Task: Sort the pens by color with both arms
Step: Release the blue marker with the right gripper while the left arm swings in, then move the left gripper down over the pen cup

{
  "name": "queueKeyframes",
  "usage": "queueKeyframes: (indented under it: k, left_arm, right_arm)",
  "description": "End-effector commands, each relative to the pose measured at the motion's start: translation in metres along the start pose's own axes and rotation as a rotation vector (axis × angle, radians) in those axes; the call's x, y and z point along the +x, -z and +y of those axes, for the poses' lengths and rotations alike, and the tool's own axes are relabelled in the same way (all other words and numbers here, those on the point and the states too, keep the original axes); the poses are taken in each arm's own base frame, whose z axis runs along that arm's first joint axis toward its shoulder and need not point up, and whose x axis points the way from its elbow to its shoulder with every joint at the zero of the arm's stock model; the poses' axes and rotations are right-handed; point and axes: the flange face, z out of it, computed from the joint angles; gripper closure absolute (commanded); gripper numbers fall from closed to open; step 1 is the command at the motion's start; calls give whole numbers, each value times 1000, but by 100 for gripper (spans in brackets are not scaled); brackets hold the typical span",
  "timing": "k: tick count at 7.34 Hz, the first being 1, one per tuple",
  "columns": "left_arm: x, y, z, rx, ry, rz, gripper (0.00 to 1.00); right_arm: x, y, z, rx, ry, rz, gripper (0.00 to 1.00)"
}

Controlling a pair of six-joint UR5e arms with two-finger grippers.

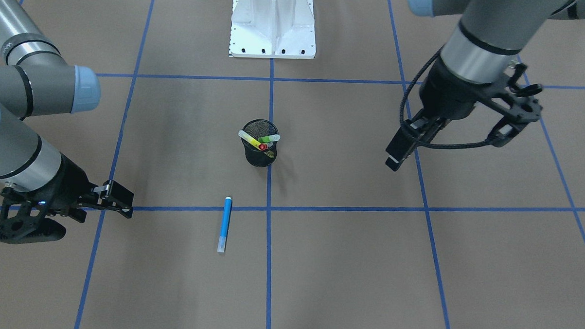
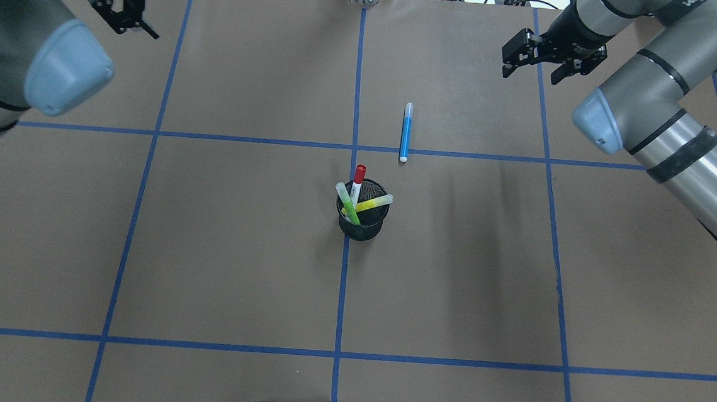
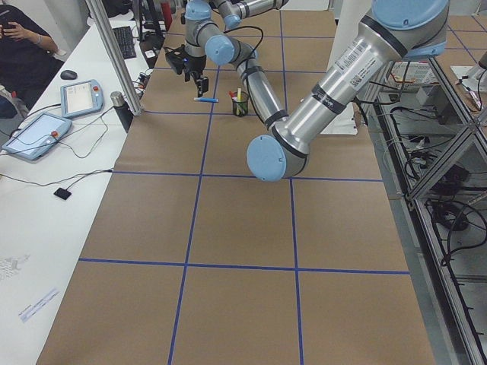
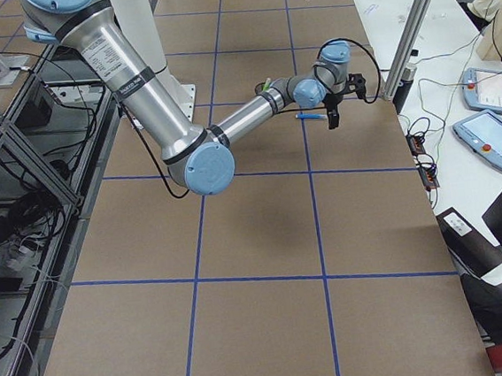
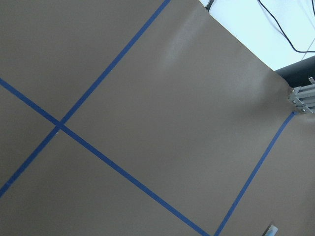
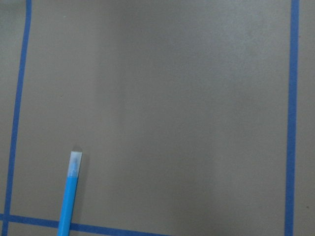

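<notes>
A blue pen [image 1: 225, 224] [image 2: 406, 132] with a clear cap lies flat on the brown table, just beyond the black mesh cup [image 1: 260, 153] [image 2: 362, 223]. In the cup stand a green pen [image 2: 349, 205], a yellow pen [image 2: 374, 203] and a white pen with a red cap [image 2: 359, 176]. My right gripper [image 2: 535, 65] hovers open and holds nothing, to the right of the blue pen and farther out. The right wrist view shows the blue pen [image 6: 69, 196] at its lower left. My left gripper [image 2: 128, 18] hangs open over the far left corner, holding nothing.
Blue tape lines [image 2: 343, 288] divide the brown paper into squares. The white base pedestal [image 1: 273, 27] stands at the robot's edge. Beyond the far edge are a white desk with control tablets [image 3: 38, 133], a metal post [image 3: 114, 61] and a seated person [image 3: 23, 46].
</notes>
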Motion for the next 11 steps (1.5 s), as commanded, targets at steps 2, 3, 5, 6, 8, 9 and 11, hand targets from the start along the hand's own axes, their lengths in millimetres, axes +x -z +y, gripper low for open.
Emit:
queueKeyframes:
  k: [2,3,5,6,8,9,11]
  left_arm:
    - [64,-43,76,95,38,-20,0]
    - [73,-62,108,100,-27,-36,1]
    - [91,-78,125,86,-282,-78,1]
    - [103,-88,136,70,-380,-97,1]
    - [135,-108,162,45,-449,-126,1]
    - [130,-120,176,26,-506,-141,1]
    - [114,-140,190,-1,-598,-165,5]
  right_arm:
    - [17,8,-3,-15,-4,-6,1]
    - [18,8,-4,-13,3,-3,1]
    - [19,8,-4,-13,3,-2,1]
    - [19,8,-5,-13,3,-2,1]
    - [19,9,-5,-18,3,-8,1]
    - [22,15,-6,-33,-7,-31,1]
    - [25,15,-7,-38,-16,-28,1]
